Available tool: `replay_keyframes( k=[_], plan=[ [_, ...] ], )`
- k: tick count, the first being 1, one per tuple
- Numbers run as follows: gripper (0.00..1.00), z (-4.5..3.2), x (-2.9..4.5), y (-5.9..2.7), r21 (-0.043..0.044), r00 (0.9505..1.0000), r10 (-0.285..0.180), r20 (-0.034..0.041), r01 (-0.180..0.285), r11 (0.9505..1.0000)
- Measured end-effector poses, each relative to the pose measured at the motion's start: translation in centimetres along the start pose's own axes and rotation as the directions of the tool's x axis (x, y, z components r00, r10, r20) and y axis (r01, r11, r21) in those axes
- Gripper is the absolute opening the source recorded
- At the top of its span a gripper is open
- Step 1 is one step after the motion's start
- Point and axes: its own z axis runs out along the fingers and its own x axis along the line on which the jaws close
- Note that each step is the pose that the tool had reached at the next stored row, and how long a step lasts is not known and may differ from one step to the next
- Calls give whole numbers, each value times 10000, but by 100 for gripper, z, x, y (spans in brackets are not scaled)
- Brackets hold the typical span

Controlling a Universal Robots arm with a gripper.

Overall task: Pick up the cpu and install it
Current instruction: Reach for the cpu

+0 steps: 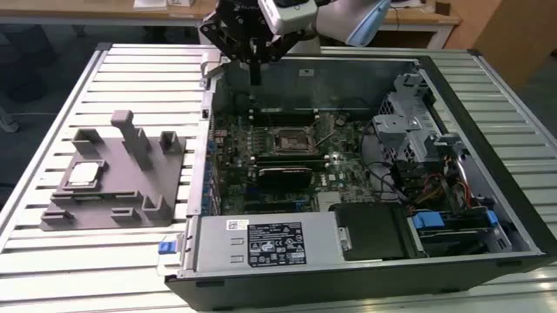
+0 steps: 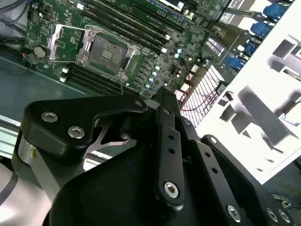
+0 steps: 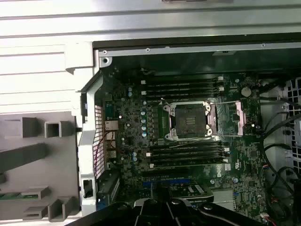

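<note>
Gripper [image 1: 254,81] pressed together, pointing straight down over case [image 1: 287,288] far wall; cpu [image 1: 85,173] on tray [image 1: 96,216].

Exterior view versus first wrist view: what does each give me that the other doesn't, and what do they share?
Exterior view: the cpu lying on the grey tray, and the gripper hanging over the open case near its far wall, apart from the cpu. First wrist view: the socket from straight above, empty, its metal cover swung open. Both: case, motherboard, part of the tray.
</note>
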Motion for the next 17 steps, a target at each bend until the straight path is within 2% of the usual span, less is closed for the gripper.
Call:
replay_keyframes(
  k=[5, 17],
  plan=[
    [11, -1, 10, -1, 1, 10000, 1, 0, -1, 10000],
    [11, -2, 135, -10, -1, 10000, 1, 1, -1, 10000]
  ],
)
